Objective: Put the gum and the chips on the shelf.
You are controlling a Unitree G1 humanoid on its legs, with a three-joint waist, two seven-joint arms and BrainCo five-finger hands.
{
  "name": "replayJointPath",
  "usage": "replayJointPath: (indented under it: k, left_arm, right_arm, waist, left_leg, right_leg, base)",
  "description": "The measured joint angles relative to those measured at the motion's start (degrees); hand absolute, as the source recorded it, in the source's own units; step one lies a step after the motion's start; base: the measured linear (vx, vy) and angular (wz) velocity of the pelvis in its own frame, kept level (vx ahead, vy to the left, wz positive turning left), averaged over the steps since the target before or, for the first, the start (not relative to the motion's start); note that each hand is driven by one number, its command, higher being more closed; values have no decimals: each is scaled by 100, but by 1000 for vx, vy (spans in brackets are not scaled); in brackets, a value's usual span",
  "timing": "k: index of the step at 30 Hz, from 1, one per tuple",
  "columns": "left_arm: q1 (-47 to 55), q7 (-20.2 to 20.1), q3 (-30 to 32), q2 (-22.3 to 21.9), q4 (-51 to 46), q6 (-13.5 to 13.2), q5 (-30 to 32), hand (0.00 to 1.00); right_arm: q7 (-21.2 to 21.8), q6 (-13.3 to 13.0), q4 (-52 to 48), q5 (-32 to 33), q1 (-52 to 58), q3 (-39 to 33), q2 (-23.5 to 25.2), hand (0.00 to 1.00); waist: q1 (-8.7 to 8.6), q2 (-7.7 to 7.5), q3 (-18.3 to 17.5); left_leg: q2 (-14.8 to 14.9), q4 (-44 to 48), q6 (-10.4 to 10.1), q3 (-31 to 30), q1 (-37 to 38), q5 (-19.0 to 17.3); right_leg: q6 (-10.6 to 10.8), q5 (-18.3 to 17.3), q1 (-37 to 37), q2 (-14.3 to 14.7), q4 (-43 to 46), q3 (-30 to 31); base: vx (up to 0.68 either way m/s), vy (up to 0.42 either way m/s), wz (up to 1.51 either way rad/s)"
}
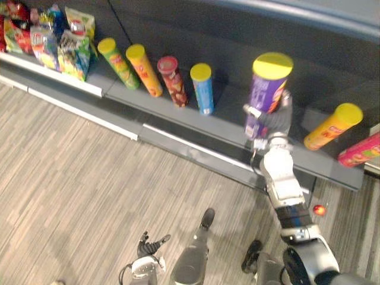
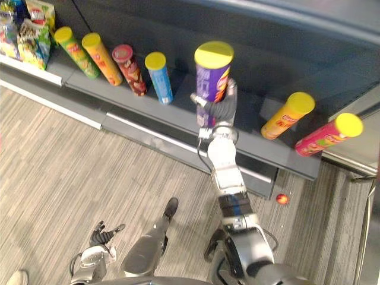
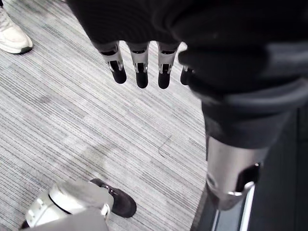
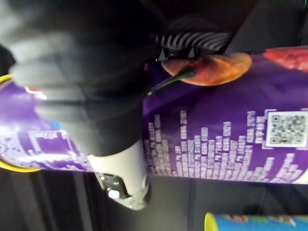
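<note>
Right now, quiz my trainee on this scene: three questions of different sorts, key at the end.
1. True or false: the right hand grips the purple can.
2. Its lid is: A red, B yellow, C blue.
3. Fill in: the left hand hangs open above the ____.
Key: 1 true; 2 B; 3 floor.

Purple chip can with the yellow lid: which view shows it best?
The right eye view: the whole purple chip can with the yellow lid shows against the grey shelf, the right hand curled round its lower part. The left eye view shows the same. The right wrist view shows a close stretch of its side.
</note>
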Motion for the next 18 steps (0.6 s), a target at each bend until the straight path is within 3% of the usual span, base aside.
replayJointPath:
  k: [6, 12, 18]
  left_arm:
    - [-158, 82, -15, -11, -122, -16, -9, 0]
    - [-414, 220, -13, -205, -172, -138, -169, 0]
    - [-687, 239, 8, -469, -390, -208, -183, 0]
  right_arm:
    - [-782, 101, 7, -113, -493, -797, -22, 100]
    - [-1335, 139, -48, -425, -894, -972, -33, 100]
    - [-1605, 156, -464, -724, -1336, -970, -21, 100]
  waist:
    - [47, 64, 291]
    - [104, 165, 382]
    - [101, 264, 542]
  left_leg:
    - [12, 227, 103, 585, -521, 32]
    - [-26, 247, 85, 712, -917, 163]
    - [-82, 780, 93, 955, -1563, 22]
  right_leg:
    - [-8, -287, -583, -289, 687, -28]
    - [-40, -463, -1137, -475, 1140, -40]
    - [-66, -593, -1655, -717, 1650, -126]
  base:
    - [-70, -13, 13]
    - [3, -67, 6]
    - [-10, -58, 14]
